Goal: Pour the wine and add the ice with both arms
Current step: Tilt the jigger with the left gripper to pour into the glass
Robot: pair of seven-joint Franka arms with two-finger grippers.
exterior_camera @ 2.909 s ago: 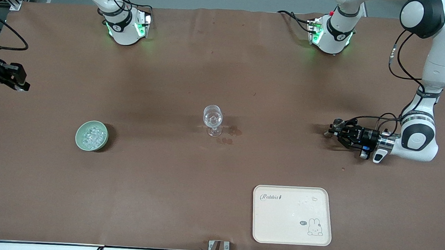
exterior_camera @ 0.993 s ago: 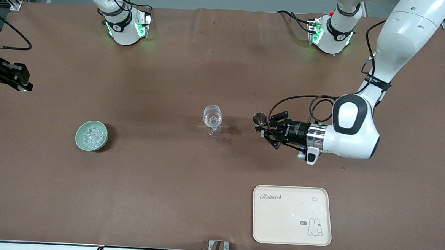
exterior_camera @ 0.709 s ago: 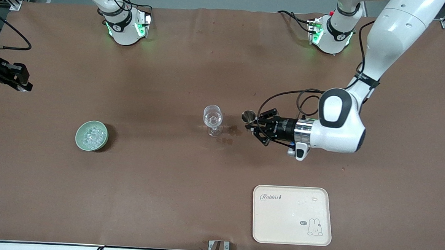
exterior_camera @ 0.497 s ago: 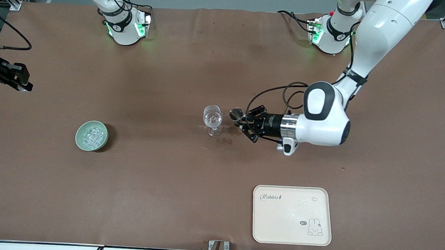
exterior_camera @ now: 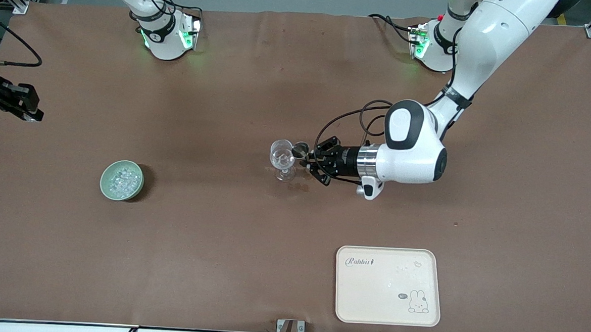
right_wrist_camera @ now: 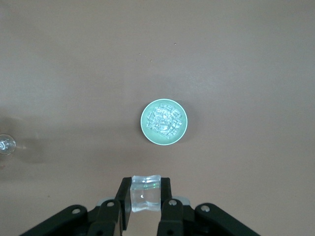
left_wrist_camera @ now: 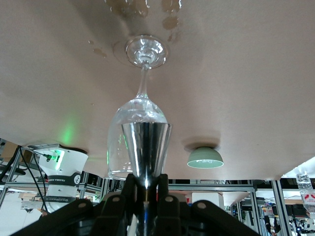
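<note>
The left pincer (exterior_camera: pixel 307 159) is clamped shut on the small shiny metal hourglass-shaped jigger (exterior_camera: pixel 299 149), held upright right beside the rim of the clear stemmed wine glass (exterior_camera: pixel 282 160), which stands mid-surface. The jigger is not yet tipped, so I judge the wine pour is about to begin, not done.

The right pincer (right_wrist_camera: pixel 145 196) is closed on 1 clear glassy ice cube (right_wrist_camera: pixel 145 193), waiting high over the brown surface (exterior_camera: pixel 221 233) near the pale green bowl (exterior_camera: pixel 122 179) of ice chunks at the right arm's end.

Left to do: tilt the jigger into the glass, then carry the cube across and drop it in.
</note>
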